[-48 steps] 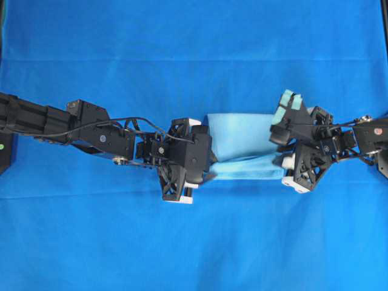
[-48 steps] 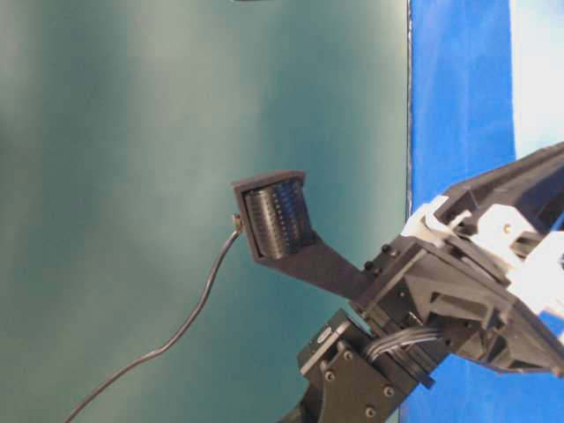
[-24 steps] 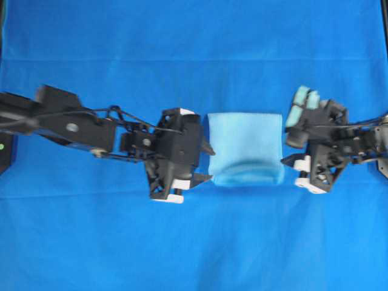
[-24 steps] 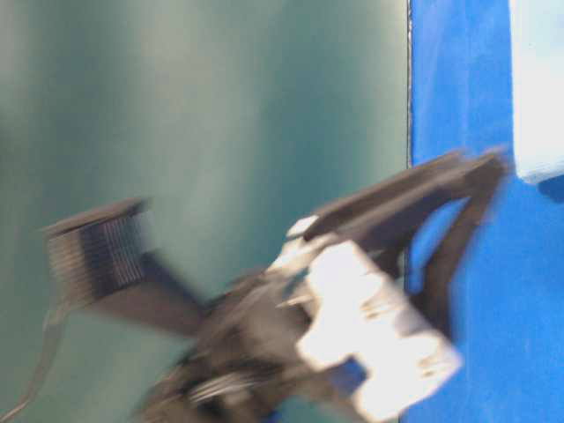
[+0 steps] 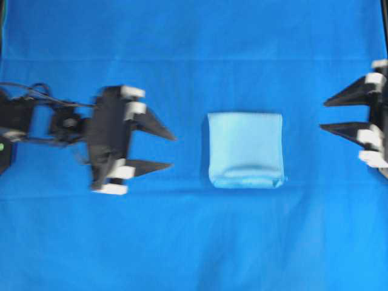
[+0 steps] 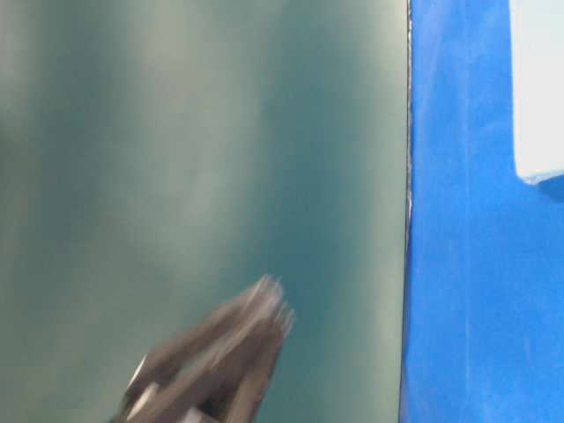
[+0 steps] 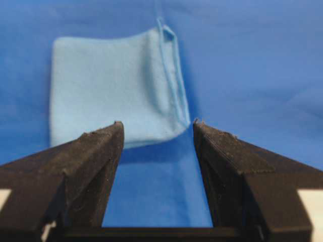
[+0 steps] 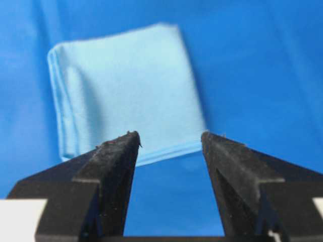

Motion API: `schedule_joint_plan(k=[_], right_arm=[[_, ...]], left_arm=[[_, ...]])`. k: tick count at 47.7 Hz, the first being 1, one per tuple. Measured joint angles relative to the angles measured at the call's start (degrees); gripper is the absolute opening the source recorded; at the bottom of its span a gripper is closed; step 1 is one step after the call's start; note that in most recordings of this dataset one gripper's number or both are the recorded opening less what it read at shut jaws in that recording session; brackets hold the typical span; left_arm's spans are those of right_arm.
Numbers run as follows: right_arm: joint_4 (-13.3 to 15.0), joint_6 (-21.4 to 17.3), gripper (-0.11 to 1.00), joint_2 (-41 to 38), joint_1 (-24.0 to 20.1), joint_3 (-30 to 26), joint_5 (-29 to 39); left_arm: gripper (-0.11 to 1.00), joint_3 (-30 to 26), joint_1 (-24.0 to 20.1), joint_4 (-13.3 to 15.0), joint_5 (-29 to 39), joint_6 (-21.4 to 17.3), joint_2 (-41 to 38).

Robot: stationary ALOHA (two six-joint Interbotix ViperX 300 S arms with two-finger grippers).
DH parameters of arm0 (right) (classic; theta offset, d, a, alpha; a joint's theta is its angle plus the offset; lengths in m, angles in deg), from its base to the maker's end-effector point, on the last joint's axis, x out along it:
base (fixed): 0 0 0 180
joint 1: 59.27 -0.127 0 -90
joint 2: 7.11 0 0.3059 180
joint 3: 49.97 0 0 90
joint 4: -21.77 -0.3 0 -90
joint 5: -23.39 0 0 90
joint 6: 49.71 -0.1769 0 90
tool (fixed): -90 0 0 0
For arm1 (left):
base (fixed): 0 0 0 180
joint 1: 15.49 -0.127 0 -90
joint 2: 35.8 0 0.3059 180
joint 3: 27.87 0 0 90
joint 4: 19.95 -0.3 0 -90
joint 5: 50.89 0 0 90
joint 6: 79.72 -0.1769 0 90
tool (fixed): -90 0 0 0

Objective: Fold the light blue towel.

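Note:
The light blue towel (image 5: 245, 149) lies folded into a small, nearly square pad in the middle of the dark blue cloth, layered edges along its near side. It also shows in the left wrist view as the towel (image 7: 113, 85) and in the right wrist view as the towel (image 8: 126, 85). My left gripper (image 5: 171, 151) stands open well to the left of it, holding nothing. My right gripper (image 5: 322, 115) is open at the far right edge, also empty. Both are clear of the towel. Only a corner of the towel (image 6: 538, 88) shows at table level.
The large dark royal-blue cloth (image 5: 194, 242) covers the whole table. A blurred black part of an arm (image 6: 211, 361) crosses the bottom of the table-level view before a green wall (image 6: 176, 132).
Both grippers have let go of the towel and drawn back outward, left to the left, right to the right. The lifted fold has dropped, and the towel now lies flat.

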Motion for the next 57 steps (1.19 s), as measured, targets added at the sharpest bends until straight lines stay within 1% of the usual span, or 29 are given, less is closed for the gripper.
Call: schedule_joint_plan(k=[5, 11, 21, 28, 34, 38, 46, 57], right_arm=[[0.7, 0.4, 0.57, 4.6, 0.0, 1.5, 0.1], [1.9, 0.4, 0.57, 9.2, 0.0, 4.1, -0.5], [4.2, 0.2, 0.57, 15.3, 0.3, 9.6, -6.6], [4.7, -0.1, 0.57, 18.2, 2.4, 13.1, -10.2], [4.6, -0.7, 0.57, 18.8, 4.5, 14.5, -11.5], [4.6, -0.8, 0.57, 18.8, 4.8, 14.9, -12.0], [4.6, -0.8, 0.57, 18.8, 4.7, 14.9, -12.2], [4.6, -0.8, 0.57, 18.7, 4.7, 14.9, -12.2]], left_arm=[[0.55, 4.6, 0.0, 0.0, -2.9, 0.0, 6.1], [0.55, 10.0, 0.0, 0.0, -4.8, 0.0, 14.1], [0.55, 17.8, 0.1, 0.0, -5.4, -0.2, 25.8], [0.55, 23.5, 0.1, -0.1, -5.8, 0.0, 32.3], [0.53, 28.6, 0.0, 0.0, -6.8, 0.8, 38.4], [0.53, 31.2, 0.1, -0.1, -7.2, 1.0, 42.1], [0.53, 33.5, 0.0, -0.1, -7.3, 1.1, 46.9], [0.53, 33.8, 0.0, -0.1, -7.2, 1.1, 47.5]])
